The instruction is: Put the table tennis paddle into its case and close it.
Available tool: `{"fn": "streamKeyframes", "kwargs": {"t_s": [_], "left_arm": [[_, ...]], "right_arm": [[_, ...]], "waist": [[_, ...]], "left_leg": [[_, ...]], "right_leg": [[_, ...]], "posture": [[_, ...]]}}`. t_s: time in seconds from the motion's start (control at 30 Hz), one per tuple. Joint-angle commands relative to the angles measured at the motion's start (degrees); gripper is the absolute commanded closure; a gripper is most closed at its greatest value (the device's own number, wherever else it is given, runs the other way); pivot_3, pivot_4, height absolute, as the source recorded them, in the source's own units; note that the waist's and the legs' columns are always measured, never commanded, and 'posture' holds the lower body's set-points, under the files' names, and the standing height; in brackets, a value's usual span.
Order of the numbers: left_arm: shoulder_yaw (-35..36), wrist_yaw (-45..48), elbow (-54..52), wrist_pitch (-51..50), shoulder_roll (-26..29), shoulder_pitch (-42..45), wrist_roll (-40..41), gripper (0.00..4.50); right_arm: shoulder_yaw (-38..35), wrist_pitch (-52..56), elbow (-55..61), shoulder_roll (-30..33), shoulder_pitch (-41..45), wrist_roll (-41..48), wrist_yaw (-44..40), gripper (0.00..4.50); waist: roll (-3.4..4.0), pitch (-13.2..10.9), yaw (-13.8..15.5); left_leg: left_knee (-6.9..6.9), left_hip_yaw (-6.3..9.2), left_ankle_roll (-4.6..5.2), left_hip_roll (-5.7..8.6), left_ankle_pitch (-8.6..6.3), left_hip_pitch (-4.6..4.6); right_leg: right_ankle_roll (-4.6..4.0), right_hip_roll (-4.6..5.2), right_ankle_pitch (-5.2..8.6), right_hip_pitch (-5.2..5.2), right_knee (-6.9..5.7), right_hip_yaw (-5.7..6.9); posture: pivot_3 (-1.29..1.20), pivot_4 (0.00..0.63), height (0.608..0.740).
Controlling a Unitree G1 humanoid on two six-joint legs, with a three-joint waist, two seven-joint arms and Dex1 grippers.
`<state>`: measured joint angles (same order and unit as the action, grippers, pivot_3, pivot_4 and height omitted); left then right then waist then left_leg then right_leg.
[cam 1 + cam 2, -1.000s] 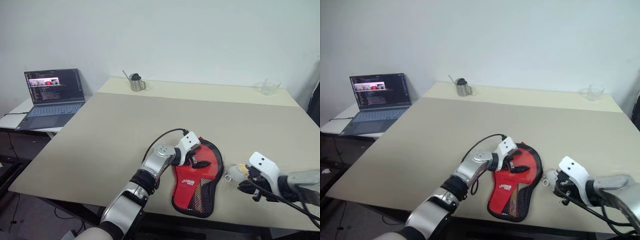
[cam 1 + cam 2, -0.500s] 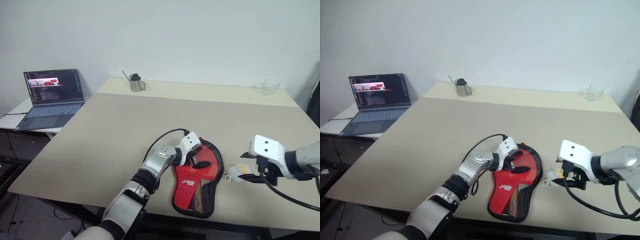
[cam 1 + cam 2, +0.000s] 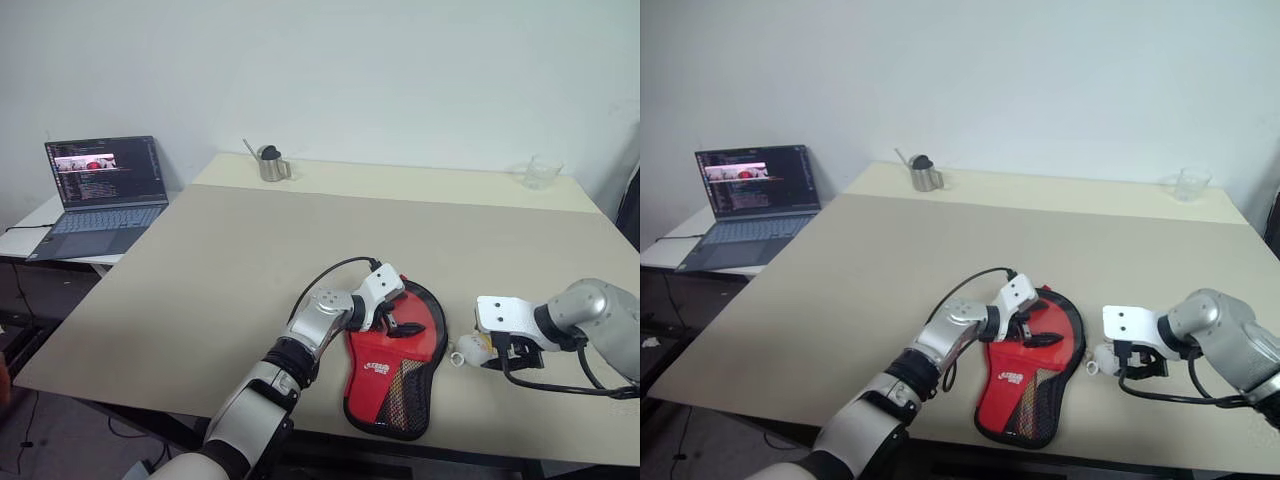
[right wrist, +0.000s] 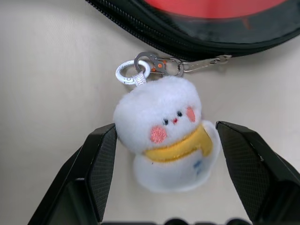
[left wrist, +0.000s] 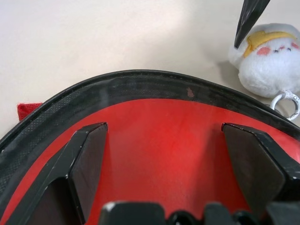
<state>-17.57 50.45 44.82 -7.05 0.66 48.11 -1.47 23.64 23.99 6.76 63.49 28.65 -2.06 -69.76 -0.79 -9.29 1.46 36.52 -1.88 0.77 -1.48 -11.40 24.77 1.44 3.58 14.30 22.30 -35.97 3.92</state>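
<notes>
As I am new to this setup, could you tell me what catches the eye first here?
The red case with black trim lies at the table's near edge, the open left gripper over its round end. Just right of it, a white plush keychain, clipped to the case, sits between the open right gripper's fingers.

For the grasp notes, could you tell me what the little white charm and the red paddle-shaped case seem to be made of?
White charm with yellow scarf: fuzzy plush, apparently soft; shiny metal ring and clasp.
Red paddle-shaped case: matte fabric by the look, with black mesh pocket and black zip trim.
</notes>
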Motion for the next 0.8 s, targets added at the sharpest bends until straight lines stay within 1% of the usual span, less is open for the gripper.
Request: {"fn": "streamKeyframes", "kwargs": {"t_s": [0.03,0.13,0.2,0.27,0.37,0.5,0.6,0.67,0.7,0.8], "left_arm": [[-1.5,-0.6,3.2,-1.6,-0.7,-2.2,-1.8,0.24],[-1.4,-0.9,3.2,-1.6,-0.7,-2.2,-1.8,0.24],[-1.3,-1.0,3.1,-1.7,-0.7,-2.2,-1.8,0.24],[-1.3,-1.0,3.1,-1.7,-0.7,-2.2,-1.8,0.24],[-1.3,-1.3,3.0,-1.7,-0.6,-2.2,-1.8,0.24],[-1.2,-1.5,3.0,-1.8,-0.7,-2.2,-1.7,0.24],[-1.2,-1.8,3.3,-1.9,-1.0,-2.0,-1.7,0.24],[-1.1,-2.5,3.9,-2.0,-1.5,-1.8,-1.8,0.24],[-1.0,-2.8,4.2,-2.0,-1.8,-1.6,-1.8,0.24],[-1.2,-3.9,5.2,-1.9,-3.0,-1.1,-2.1,0.24]], "right_arm": [[0.5,-3.6,-2.9,-1.2,2.3,-3.0,-2.0,0.85],[0.9,-5.0,-4.2,-2.6,2.5,-4.3,-3.2,0.85],[0.9,-5.6,-4.9,-3.5,2.6,-5.2,-3.6,0.85],[0.9,-6.0,-5.6,-4.4,2.9,-5.7,-3.9,0.85],[0.8,-6.4,-5.7,-4.9,2.4,-6.4,-4.9,1.44],[-0.2,-6.1,-4.2,-4.5,1.3,-6.3,-5.8,2.78],[-1.0,-5.9,-2.7,-3.6,0.4,-6.0,-6.5,3.63],[-1.9,-5.7,-0.1,-2.2,-1.1,-5.3,-7.4,4.02],[-2.4,-5.4,1.2,-1.7,-1.8,-4.8,-7.8,4.12],[-3.7,-4.2,5.9,-0.1,-4.7,-3.7,-8.5,4.18]], "waist": [[0.00,0.0,0.1],[0.01,0.0,0.1],[0.02,0.0,0.1],[0.03,0.0,0.1],[0.03,0.0,0.1],[0.03,0.0,0.1],[0.04,0.0,0.1],[0.04,0.0,0.3],[0.04,0.0,0.3],[0.04,0.0,0.4]], "left_leg": [[0.01,0.02,0.00,0.00,0.00,0.00],[0.02,0.02,0.00,0.01,0.00,0.00],[0.02,0.01,0.00,0.01,0.00,0.00],[0.03,0.01,0.00,0.00,0.00,0.00],[0.08,0.03,0.00,-0.03,0.00,0.00],[0.11,0.03,0.00,-0.03,0.00,0.00],[0.11,0.03,0.00,-0.03,0.00,0.00],[0.11,0.04,0.00,-0.02,0.00,0.00],[0.11,0.06,0.00,-0.02,0.00,0.00],[0.14,0.05,0.00,-0.01,0.00,0.00]], "right_leg": [[0.00,-0.02,0.00,0.02,0.00,0.01],[0.01,-0.04,0.00,0.00,0.00,0.01],[0.25,-0.08,-0.14,0.00,0.00,0.00],[0.25,-0.09,-0.15,-0.01,-0.03,0.00],[0.25,-0.11,-0.15,0.01,-0.04,0.01],[0.24,-0.11,-0.16,0.00,-0.04,0.00],[0.24,-0.11,-0.16,-0.01,-0.05,0.00],[0.24,-0.11,-0.16,-0.01,-0.05,0.00],[0.24,-0.10,-0.15,0.00,-0.05,0.01],[0.25,-0.10,-0.15,-0.02,-0.05,0.00]], "posture": [[0.00,0.150,0.740],[0.00,0.150,0.740],[0.00,0.150,0.740],[0.00,0.150,0.740],[0.00,0.150,0.740],[0.00,0.150,0.740],[0.00,0.150,0.740],[0.00,0.150,0.740],[0.00,0.150,0.740],[0.00,0.150,0.740]]}}
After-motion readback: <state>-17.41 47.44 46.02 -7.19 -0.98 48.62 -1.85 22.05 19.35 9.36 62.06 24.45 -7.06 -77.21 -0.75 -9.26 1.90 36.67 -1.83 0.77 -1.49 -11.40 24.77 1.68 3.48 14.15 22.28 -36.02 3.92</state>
